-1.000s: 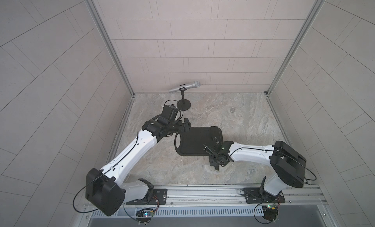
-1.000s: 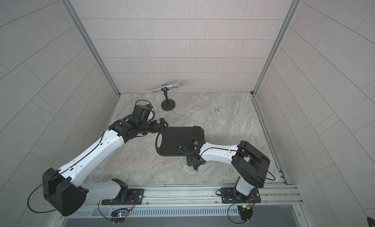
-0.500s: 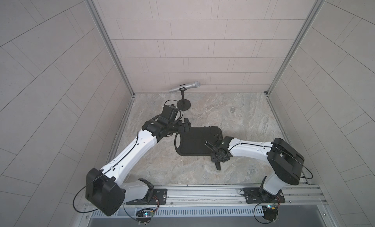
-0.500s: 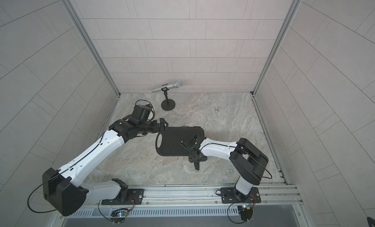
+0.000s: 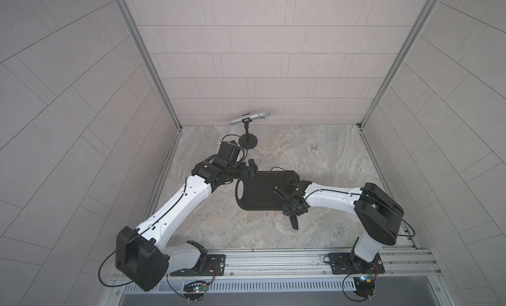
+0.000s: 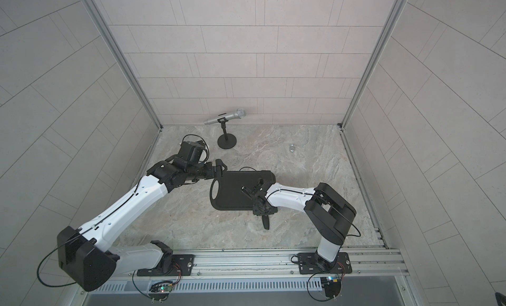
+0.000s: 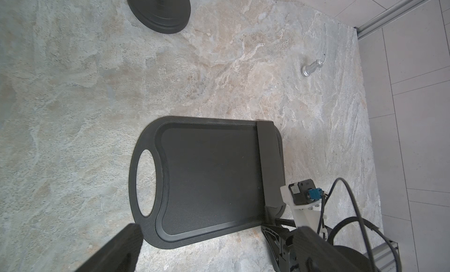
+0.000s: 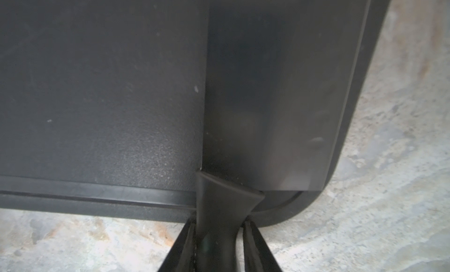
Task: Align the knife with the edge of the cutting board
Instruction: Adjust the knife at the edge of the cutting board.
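While the left gripper (image 5: pixel 250 169) hangs by the far left corner of the cutting board (image 5: pixel 257 193) with its 2 fingers spread wide and nothing between them, the right gripper (image 8: pixel 219 223) sits low at the board's near right corner, straddling the handle of the knife (image 7: pixel 270 161). Seen from the right wrist, 1 finger (image 8: pixel 187 234) touches the handle and a thin light sliver shows beside the other, so I cannot tell whether the grip is clamped. The board lies flat in the middle of the marble table (image 5: pixel 328 167), its oval handle hole at the left end. Flat on the board's right end lies the knife's broad blade, running near to far along the short edge, covering the groove and roughly parallel to the rim. Its far tip reaches the board's far edge. In both top views the slim handle pokes off the near edge onto the table. Well apart at the far side stands a microphone (image 5: pixel 249 117) on a round black base (image 5: pixel 248 141), and 1 small silver object (image 5: pixel 313 147) lies far right.
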`<state>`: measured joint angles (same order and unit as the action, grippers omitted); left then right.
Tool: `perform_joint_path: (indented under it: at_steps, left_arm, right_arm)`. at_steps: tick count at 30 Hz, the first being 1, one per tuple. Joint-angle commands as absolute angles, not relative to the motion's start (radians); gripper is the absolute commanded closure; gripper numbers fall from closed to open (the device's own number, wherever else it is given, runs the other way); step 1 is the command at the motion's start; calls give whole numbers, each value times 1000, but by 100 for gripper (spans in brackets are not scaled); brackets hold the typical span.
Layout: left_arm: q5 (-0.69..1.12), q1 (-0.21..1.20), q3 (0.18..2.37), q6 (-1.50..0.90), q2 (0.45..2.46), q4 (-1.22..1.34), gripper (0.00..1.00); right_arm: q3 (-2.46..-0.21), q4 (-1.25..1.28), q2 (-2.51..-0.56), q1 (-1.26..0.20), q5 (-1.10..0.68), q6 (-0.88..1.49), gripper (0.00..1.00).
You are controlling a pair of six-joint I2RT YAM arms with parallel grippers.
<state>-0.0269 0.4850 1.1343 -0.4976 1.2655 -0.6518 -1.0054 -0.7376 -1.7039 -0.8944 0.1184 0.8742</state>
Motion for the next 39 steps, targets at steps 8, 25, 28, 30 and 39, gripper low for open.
perform_joint_path:
  at_steps: [8,25,28,30,39]
  left_arm:
    - [-39,491,1134,-497,1262,-650,0]
    - [-120,436,1138,-517,1332,-681,0]
    - [-121,422,1137,-527,1346,-684,0]
    - [-123,414,1138,-529,1358,-685,0]
    - [-84,363,1139,-559,1454,-689,0]
  right_arm:
    - [-980,-738,-1694,-901,142,895,82]
    - [-994,-776,-1680,-933,192,939,89]
    - [-994,-785,-1681,-933,204,950,89]
    - [-997,-789,-1681,-933,213,960,89]
    - [-1006,-769,-1690,-933,218,1004,95]
